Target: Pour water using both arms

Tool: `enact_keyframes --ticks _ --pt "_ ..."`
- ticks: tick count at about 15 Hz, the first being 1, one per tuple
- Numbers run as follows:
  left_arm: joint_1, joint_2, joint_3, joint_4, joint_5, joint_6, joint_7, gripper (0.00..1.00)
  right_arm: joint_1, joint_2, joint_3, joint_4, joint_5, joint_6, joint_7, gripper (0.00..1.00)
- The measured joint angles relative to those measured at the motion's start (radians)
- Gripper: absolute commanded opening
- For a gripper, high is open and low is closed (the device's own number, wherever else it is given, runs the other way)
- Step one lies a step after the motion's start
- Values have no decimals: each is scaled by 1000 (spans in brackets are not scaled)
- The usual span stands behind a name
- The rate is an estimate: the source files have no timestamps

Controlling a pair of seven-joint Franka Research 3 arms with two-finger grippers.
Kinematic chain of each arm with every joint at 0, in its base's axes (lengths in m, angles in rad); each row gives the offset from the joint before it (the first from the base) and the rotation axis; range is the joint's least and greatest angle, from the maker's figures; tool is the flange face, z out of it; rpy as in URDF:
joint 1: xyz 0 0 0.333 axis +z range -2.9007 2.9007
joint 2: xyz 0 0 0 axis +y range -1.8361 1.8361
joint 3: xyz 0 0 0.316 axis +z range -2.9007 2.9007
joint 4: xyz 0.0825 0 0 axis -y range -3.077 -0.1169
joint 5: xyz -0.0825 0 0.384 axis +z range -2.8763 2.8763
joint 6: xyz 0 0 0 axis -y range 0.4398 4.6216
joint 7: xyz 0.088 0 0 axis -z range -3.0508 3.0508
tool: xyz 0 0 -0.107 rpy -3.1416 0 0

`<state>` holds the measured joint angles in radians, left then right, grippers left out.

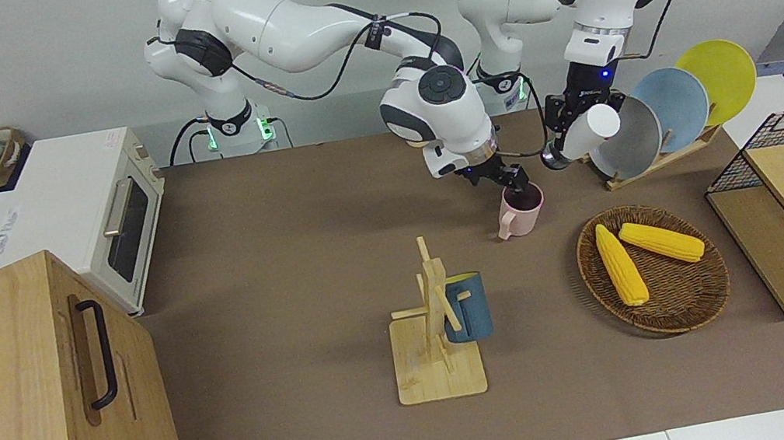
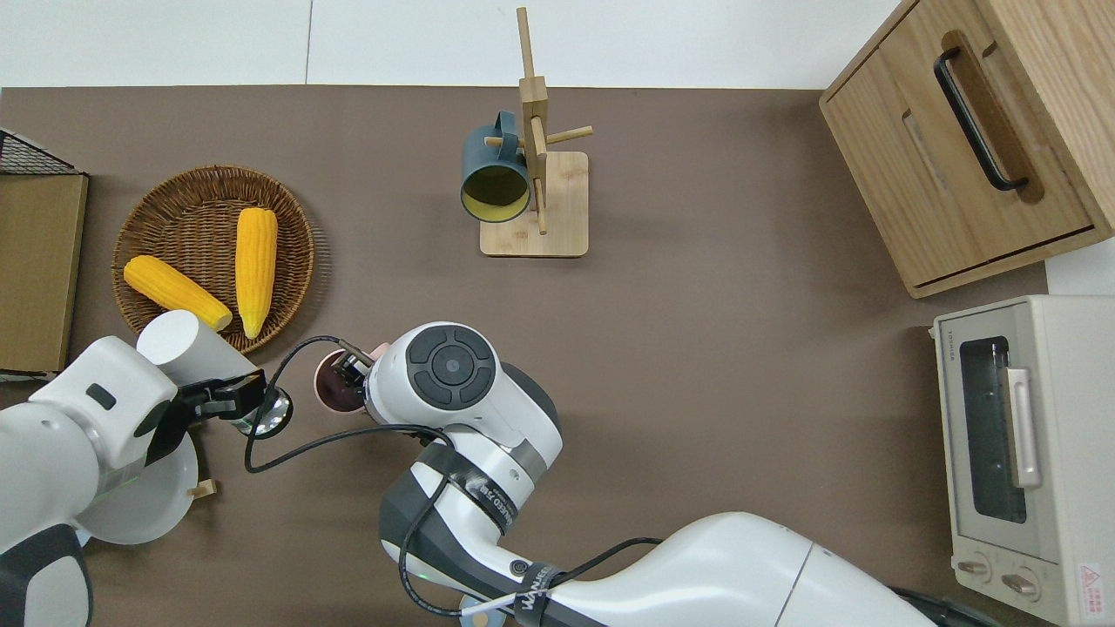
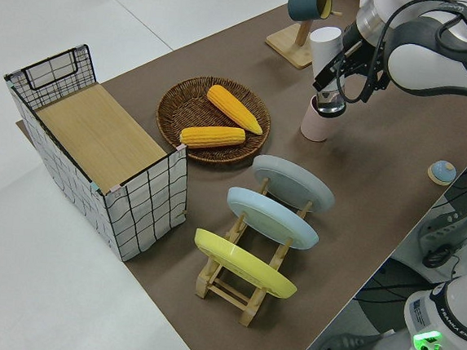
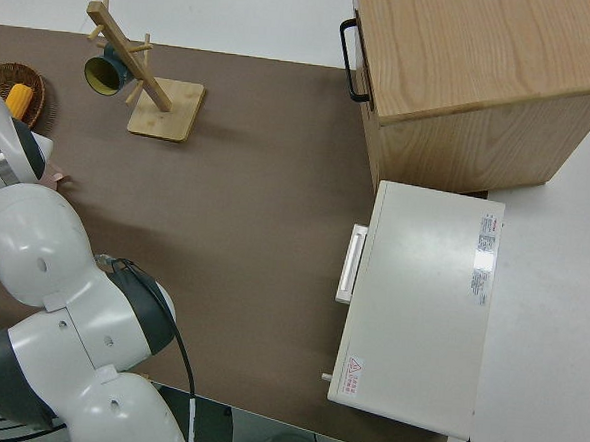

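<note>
1. The right end effector is at the rim of a pink mug that stands on the brown tabletop. Its fingers reach into the mug's mouth, but the wrist covers them in the overhead view, so whether they pinch the rim cannot be told.
2. The left end effector is closed around a white cup, held tilted with its mouth pointing down toward the pink mug. In the left side view the cup's mouth sits just above the mug's rim.
3. No water can be made out in either vessel.
4. A wicker basket holding two corn cobs lies toward the left arm's end, farther from the robots than the pink mug.
5. A wooden mug tree carries a blue mug, farther from the robots than the pink mug.
6. A plate rack holds three plates; the left arm hides most of it in the overhead view.
7. A toaster oven and a wooden cabinet stand at the right arm's end, both cut off by the picture's edge.
</note>
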<state>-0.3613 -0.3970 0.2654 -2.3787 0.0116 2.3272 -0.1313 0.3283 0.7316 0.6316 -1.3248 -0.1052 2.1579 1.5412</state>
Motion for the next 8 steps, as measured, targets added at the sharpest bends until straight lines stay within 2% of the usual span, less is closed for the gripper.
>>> enact_keyframes --ticks 3,5,8 --pt "0 0 0 -1 0 0 -27 0 -8 -15 8 39 -25 -118 -56 987" --pt "0 0 0 -1 0 0 -35 0 -17 -28 8 44 -49 -179 -119 987" --pt "0 0 0 -1 0 0 -40 0 -48 -61 9 48 -83 -295 -278 987"
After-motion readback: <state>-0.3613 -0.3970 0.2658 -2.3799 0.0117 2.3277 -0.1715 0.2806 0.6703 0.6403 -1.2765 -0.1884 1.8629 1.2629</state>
